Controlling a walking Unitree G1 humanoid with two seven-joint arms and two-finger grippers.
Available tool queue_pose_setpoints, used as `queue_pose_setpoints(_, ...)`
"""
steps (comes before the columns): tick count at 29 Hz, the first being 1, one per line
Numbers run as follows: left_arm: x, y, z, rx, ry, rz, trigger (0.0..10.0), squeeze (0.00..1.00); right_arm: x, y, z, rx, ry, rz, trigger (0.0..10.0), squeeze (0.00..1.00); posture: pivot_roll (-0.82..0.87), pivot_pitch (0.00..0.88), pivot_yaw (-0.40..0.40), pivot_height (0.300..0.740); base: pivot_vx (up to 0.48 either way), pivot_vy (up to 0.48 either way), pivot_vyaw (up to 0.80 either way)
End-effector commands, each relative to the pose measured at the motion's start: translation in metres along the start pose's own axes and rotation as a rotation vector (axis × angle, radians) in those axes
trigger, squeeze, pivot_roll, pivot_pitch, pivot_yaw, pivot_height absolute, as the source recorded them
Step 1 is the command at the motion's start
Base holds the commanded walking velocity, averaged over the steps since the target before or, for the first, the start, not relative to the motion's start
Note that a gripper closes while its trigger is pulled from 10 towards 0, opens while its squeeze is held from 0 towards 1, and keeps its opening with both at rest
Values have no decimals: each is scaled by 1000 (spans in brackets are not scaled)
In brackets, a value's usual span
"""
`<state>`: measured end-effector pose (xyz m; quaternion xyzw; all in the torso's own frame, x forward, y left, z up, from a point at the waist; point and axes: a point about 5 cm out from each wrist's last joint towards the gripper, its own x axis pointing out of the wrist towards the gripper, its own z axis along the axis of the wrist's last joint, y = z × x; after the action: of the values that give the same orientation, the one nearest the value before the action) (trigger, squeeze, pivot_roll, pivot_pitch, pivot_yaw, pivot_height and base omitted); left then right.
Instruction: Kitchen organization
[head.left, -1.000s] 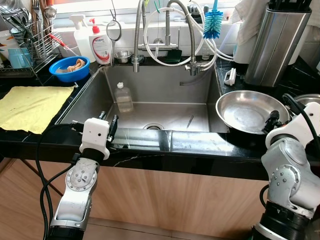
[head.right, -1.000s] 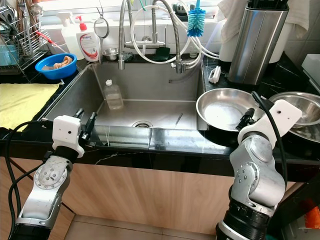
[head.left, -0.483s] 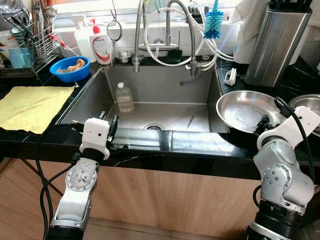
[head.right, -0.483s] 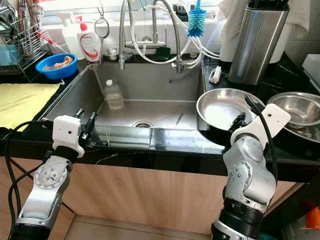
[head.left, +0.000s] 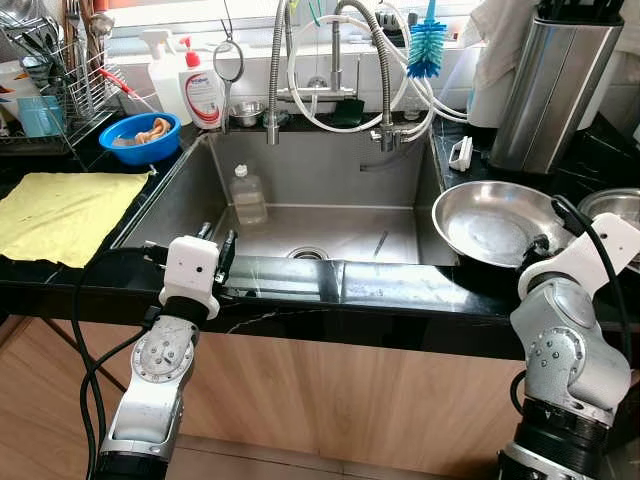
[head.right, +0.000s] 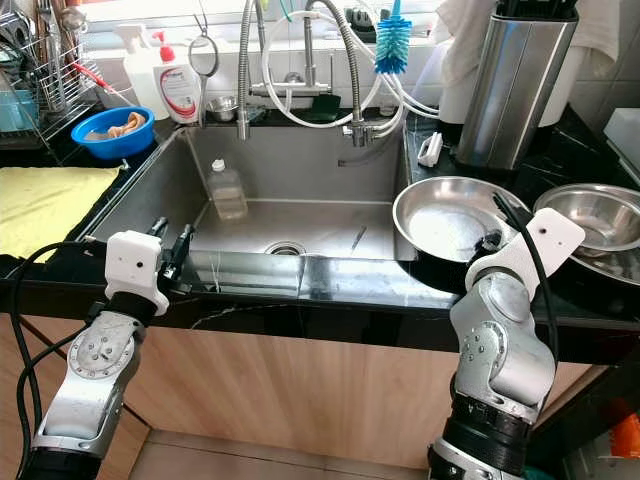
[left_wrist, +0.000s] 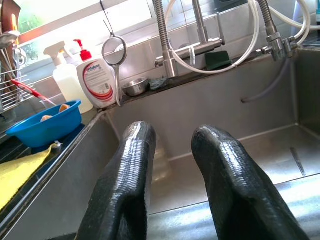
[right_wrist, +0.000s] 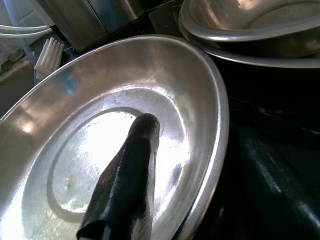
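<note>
you see the left gripper (head.left: 217, 246) resting at the near edge of the counter (head.left: 380, 290), just in front of the sink (head.left: 330, 190). its two fingers (left_wrist: 127, 180) stand a narrow gap apart and hold nothing; they point across the basin toward the faucet (head.left: 274, 70).

the right gripper (head.right: 488, 242) sits at the near rim of the steel bowl (head.left: 495, 222), which stands on the counter just right of the sink. in the right wrist view one black finger (right_wrist: 127, 182) lies over the inside of the steel bowl (right_wrist: 100, 140); you cannot tell how the jaws stand, nor whether the rim is held.

a second bowl (head.right: 590, 220) stands just beside the first, farther right, stacked on another dish.

inside the sink a clear plastic bottle (head.left: 246, 194) stands upright near the left wall, well apart from the drain (head.left: 307, 253).

left of the sink a yellow cloth (head.left: 60, 212) lies flat on the counter. behind it sits a blue bowl (head.left: 138, 136) with something orange in it, then a dish rack (head.left: 55, 80) with utensils.

along the back ledge you see a soap bottle (head.left: 201, 92) beside a spray bottle (head.left: 160, 70), a round strainer (head.left: 227, 62) hanging, and a blue bottle brush (head.left: 425, 45). a tall steel canister (head.left: 545, 85) stands behind the steel bowl.
</note>
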<state>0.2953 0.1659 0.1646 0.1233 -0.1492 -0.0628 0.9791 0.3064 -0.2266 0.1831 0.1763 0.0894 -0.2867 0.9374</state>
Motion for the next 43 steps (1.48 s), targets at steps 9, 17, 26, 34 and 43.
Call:
queue_pose_setpoints(9, 1, 1, 3, 12, -8, -1, 10000, 0, -2, 6, -4, 20, 19, 21, 0, 0, -121, 0, 76, 740, 0, 0, 0)
queue_pose_setpoints(17, 1, 1, 4, 15, -14, -2, 10000, 0, -4, 21, 1, 88, -12, 103, 0, 0, -115, 0, 73, 740, 0, 0, 0)
queue_pose_setpoints(26, 1, -3, 5, 7, -18, 0, 10000, 0, -7, 72, 15, 74, -97, 368, 10000, 0, -114, 0, 66, 740, 0, 0, 0)
queue_pose_setpoints(34, 1, -3, 7, -6, -26, 27, 10000, 0, 16, 107, 9, -271, -200, 492, 10000, 0, -99, 0, 53, 740, 0, 0, 0)
queue_pose_setpoints(43, -1, -6, 8, -19, -26, 32, 10000, 0, 32, 129, 22, -406, -267, 556, 10000, 0, -89, 0, 50, 740, 0, 0, 0)
